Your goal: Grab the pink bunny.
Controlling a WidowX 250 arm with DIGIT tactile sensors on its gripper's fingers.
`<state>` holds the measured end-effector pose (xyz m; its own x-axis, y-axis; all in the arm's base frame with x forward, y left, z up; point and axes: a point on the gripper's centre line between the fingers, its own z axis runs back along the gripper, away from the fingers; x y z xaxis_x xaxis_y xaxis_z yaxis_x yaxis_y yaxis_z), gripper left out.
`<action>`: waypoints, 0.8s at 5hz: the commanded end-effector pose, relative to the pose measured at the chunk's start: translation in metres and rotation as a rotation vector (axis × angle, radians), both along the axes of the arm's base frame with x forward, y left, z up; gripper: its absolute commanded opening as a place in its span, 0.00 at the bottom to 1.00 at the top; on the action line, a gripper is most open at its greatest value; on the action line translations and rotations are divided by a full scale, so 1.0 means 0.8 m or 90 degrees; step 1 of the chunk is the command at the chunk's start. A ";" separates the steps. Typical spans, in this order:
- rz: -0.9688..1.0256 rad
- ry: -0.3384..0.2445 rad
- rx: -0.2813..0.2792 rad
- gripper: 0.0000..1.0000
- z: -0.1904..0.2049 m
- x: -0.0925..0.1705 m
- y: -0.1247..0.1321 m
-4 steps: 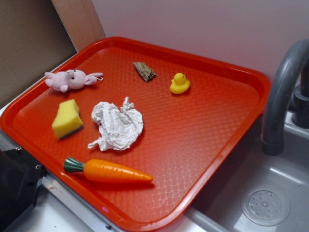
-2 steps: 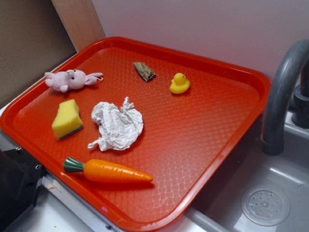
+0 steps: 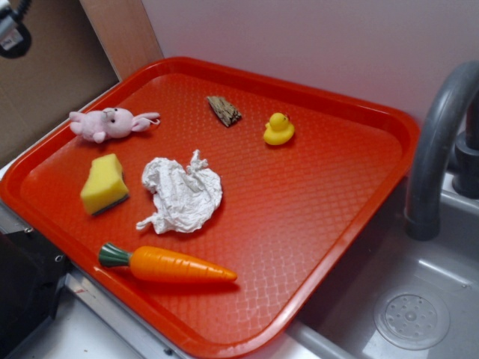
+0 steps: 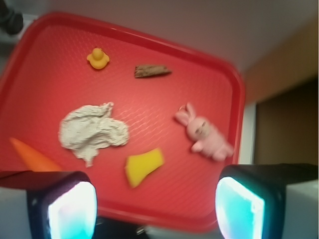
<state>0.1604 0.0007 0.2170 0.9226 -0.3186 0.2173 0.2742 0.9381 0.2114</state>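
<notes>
Pink plush is seen at the far left of the red tray (image 3: 389, 120): the pink bunny (image 3: 111, 123) lies on its side near the tray's left rim, its ears pointing toward the middle of the tray. Just in front of it the yellow sponge (image 3: 103, 183) is placed, and the crumpled white paper (image 3: 182, 194) lies beside the sponge, a little more to the centre. A toy carrot (image 3: 168, 265) is found near the front rim, while a yellow duck (image 3: 278, 129) and a small brown piece (image 3: 224, 111) are set at the back, well apart from the bunny.

In the wrist view the gripper (image 4: 155, 199) is seen high above the tray, with its two fingers (image 4: 70, 204) spread wide apart and nothing held between them. The bunny is not between the fingers; it appears above the gap and a bit to the right side in that view. In the exterior view only a small part of the arm is visible at the upper left corner.

The approach step is judged to be in hand, and no contact is made yet. For the next move, the gripper should be brought over the bunny's body, lined up across it, and lowered. Care is needed so that the sponge nearby is not touched.
</notes>
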 end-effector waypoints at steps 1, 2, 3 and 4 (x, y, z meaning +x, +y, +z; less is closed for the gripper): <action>-0.206 0.048 0.061 1.00 -0.051 0.039 0.070; -0.237 0.097 0.059 1.00 -0.079 0.058 0.096; -0.248 0.124 0.065 1.00 -0.109 0.079 0.106; -0.282 0.185 0.069 1.00 -0.157 0.101 0.100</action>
